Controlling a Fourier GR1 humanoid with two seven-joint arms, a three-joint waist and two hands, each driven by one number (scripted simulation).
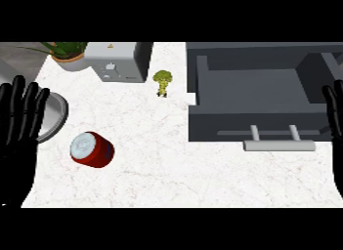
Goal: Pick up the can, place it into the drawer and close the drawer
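Note:
A red can (92,149) with a silvery top lies tilted on the white marble counter at the lower left. At the right stands the dark grey drawer (257,122), pulled out, its inside bare and its pale handle (278,144) facing the front. My left hand (13,128) rests open at the left edge, fingers up, a short way left of the can. At the far right edge my right hand (340,113) rests open, fingers up, beside the drawer's right wall. Neither hand touches anything.
A piece of broccoli (161,81) stands on the counter behind the can, left of the drawer. A grey toaster (117,61) and a potted plant (68,52) sit at the back left. A round metal rim (58,116) shows behind my left hand.

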